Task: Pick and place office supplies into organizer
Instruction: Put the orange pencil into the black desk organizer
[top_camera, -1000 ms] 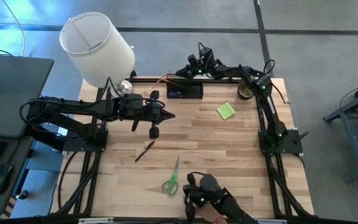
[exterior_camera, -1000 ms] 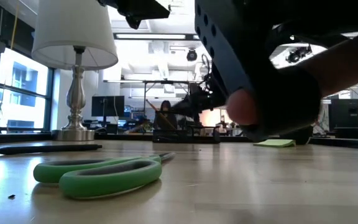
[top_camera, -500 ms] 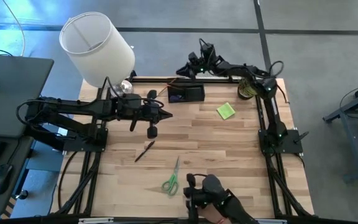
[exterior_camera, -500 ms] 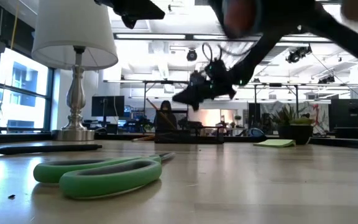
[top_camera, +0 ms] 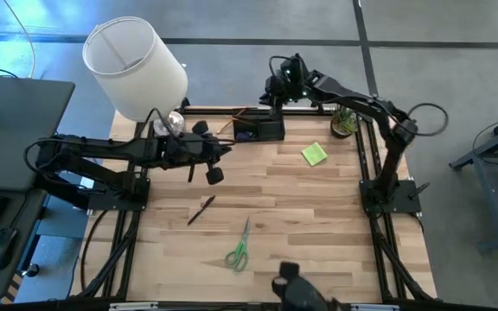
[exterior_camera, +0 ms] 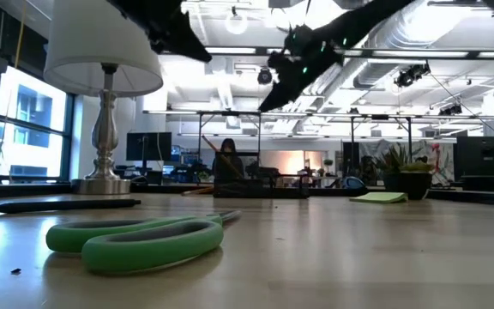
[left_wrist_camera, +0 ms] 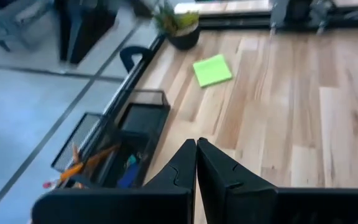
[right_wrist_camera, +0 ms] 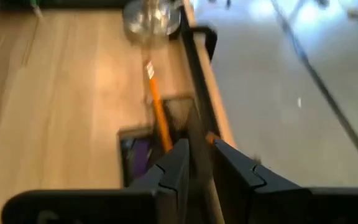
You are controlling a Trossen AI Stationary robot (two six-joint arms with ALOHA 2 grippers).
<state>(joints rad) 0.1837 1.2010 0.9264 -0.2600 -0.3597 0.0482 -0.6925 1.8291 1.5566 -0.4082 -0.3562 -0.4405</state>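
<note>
Nearest, at about 6 o'clock on the table (top_camera: 318, 199), lie the green-handled scissors (top_camera: 238, 250), blades pointing away. Just beyond them, toward 8 o'clock, rests a dark pen (top_camera: 201, 209). Neither has reached the tray yet. At 10 o'clock the left gripper (top_camera: 229, 149) hangs above the wood with its jaws pressed together and nothing between them; it is moving and turning. The lime sticky-note pad (top_camera: 314, 154) sits flat at about 1 o'clock, well apart from everything else. At 12 o'clock, against the far rail, stands the black organizer (top_camera: 271, 130), with an orange pencil (right_wrist_camera: 157, 112) already leaning out of one end. The right gripper (top_camera: 271, 93) is raised over the far edge just beyond it; it stands slightly open, with nothing clearly held between its jaws. Judged from that pose, the step in hand is a drop at the tray or the turn away from it. If something is carried, it would do best to come down squarely over an open compartment, stay clear of the leaning pencil, and let go low so nothing bounces out. If it is empty, the pad is the closest thing to fetch, toward 4 o'clock from the tray. The lamp (top_camera: 137, 65) and the potted plant (top_camera: 344, 123) at the far corners are best left alone.
</note>
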